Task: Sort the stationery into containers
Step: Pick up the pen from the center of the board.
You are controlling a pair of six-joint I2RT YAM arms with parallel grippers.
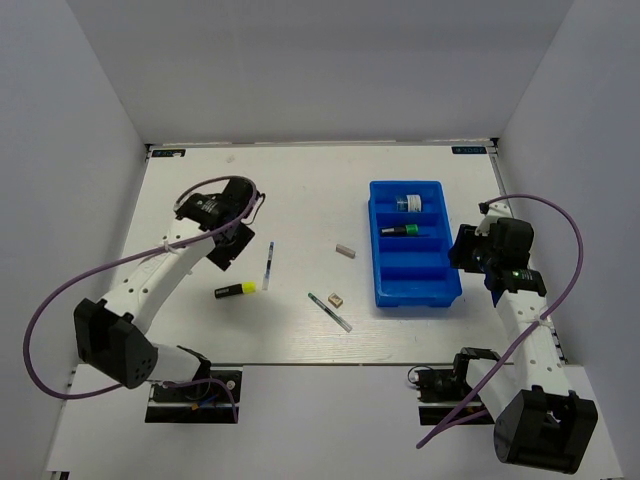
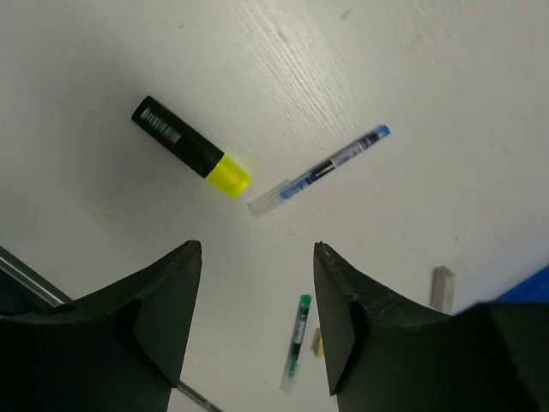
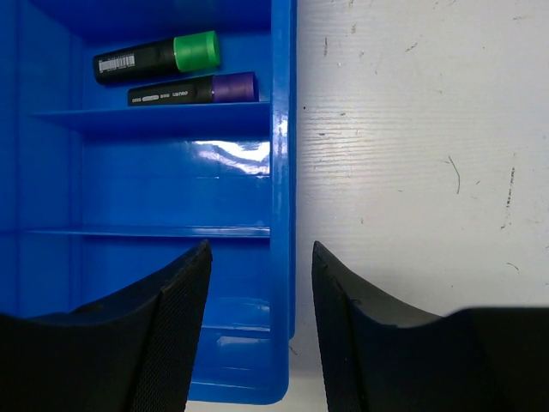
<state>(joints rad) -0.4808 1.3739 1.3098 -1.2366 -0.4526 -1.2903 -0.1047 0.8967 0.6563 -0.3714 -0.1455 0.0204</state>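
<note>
Left wrist: yellow-capped marker [image 2: 192, 148] lies beyond the parted fingers [image 2: 154, 319].

I see the blue tray [image 1: 415, 268] holding a green-capped marker [image 1: 400, 231] and small box [image 1: 407, 203]; left of it lie a yellow-capped marker [image 1: 235, 291], blue-tipped pen [image 1: 268, 265], green-tipped pen [image 1: 329, 312], grey eraser [image 1: 345, 250], tan eraser [image 1: 334, 299].

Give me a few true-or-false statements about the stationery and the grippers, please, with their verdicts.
1. The yellow-cap marker lies in the tray. False: it lies on the table.
2. The green-cap marker lies in the tray. True.
3. The left gripper holds something. False: it is open and empty.
4. The grey eraser and the tan eraser lie on the table. True.
5. The right gripper is shut. False: it is open.
</note>
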